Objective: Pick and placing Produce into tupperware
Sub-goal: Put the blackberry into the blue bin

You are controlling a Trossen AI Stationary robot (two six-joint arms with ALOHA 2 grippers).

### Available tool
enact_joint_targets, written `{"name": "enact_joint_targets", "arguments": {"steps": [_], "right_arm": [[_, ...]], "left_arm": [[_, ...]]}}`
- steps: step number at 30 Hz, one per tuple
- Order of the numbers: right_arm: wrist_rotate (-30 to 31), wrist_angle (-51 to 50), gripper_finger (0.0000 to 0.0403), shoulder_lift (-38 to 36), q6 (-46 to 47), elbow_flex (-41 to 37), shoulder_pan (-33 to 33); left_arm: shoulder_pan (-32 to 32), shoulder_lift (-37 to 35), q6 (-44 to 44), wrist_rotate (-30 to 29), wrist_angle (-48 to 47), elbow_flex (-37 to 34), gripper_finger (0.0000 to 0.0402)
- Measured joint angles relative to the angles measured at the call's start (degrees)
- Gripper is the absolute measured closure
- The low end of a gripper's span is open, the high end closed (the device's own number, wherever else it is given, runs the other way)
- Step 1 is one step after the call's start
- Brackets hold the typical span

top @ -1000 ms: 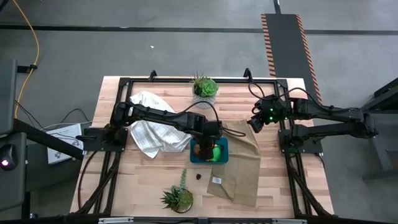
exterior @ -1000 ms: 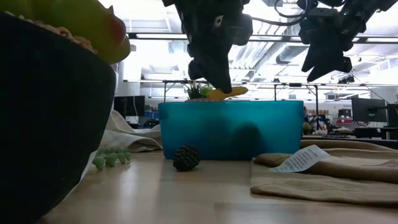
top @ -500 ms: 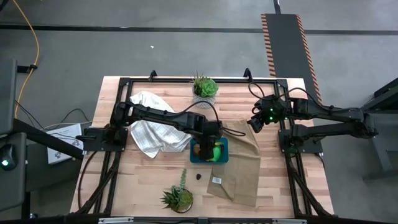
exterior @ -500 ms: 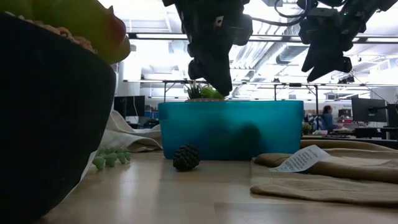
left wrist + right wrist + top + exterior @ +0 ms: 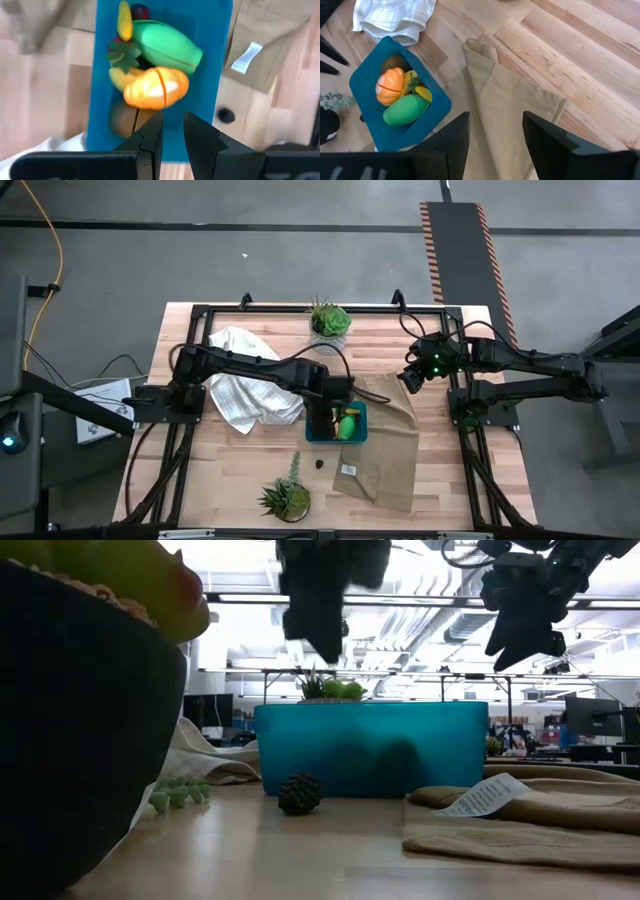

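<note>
Produce (image 5: 156,89) lies piled in the tupperware (image 5: 336,423) directly beneath the left gripper (image 5: 171,131), jaws slightly apart and empty, while the right gripper (image 5: 495,131), jaws apart, waits well off over the surface (image 5: 240,465).

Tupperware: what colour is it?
Teal-blue; the tupperware shows best in the right wrist view.

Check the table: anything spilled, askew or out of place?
One stray: a small dark round piece sits on the bare wood just outside the tupperware, not in it with the other produce. The tan cloth lies rumpled with its tag showing. Nothing spilled or visibly damaged.
</note>
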Motion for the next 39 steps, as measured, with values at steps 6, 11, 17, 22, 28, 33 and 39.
{"name": "enact_joint_targets", "arguments": {"steps": [6,11,17,22,28,33,39], "right_arm": [[0.00,0.03,0.0229,0.00,0.39,0.00,0.00],[0.00,0.06,0.0229,-0.02,0.85,0.00,0.02],[-0.01,1.00,0.0229,-0.09,1.74,0.00,0.00],[-0.02,2.23,0.0229,-0.11,2.06,0.00,0.21],[0.11,4.88,0.0229,-0.13,3.69,0.00,2.25],[3.24,8.04,0.0229,-0.12,7.45,0.00,4.78],[6.29,12.22,0.0229,-0.09,11.50,0.00,7.09]], "left_arm": [[-1.89,-3.27,0.51,-4.49,0.30,2.70,0.0335],[-2.50,-7.13,-0.55,-7.92,-0.58,2.70,0.0335],[-2.45,-11.80,-2.17,-13.10,-4.69,2.68,0.0335],[-3.43,-15.05,-3.42,-17.31,-9.07,2.68,0.0335],[-6.28,-19.32,-5.32,-23.44,-13.98,1.07,0.0335],[-8.38,-25.73,-7.77,-25.29,-11.14,-6.80,0.0335],[-10.95,-36.66,-15.04,-23.56,-2.74,-22.32,0.0335]]}}
